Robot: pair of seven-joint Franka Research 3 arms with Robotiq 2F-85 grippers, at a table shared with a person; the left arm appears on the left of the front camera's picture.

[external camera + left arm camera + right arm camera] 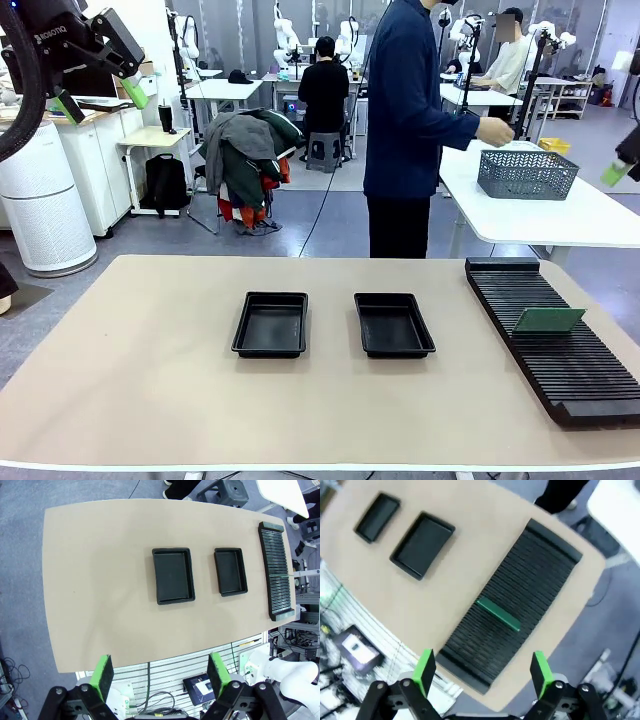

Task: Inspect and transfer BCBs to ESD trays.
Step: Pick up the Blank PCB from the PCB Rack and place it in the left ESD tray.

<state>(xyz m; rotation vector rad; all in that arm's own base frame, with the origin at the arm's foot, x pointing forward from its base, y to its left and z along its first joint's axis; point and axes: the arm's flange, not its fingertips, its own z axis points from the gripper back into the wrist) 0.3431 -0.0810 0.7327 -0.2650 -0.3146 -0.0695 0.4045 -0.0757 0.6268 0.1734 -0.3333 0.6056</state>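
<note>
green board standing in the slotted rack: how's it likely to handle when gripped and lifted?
Probably stiff: the BCB stands on edge in the rack with no visible sag. Likely light, since it looks thin in the right wrist view. It seems held only by a slot, so a sideways push may tip it.

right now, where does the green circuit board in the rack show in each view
Front view: the thin flat green rectangular circuit board stands at right, midway along the long black ribbed slotted rack.
Left wrist view: a thin green edge across the rack, far right.
Right wrist view: the board at centre, slanting across the rack.
Shared landmark: the rack.
</note>
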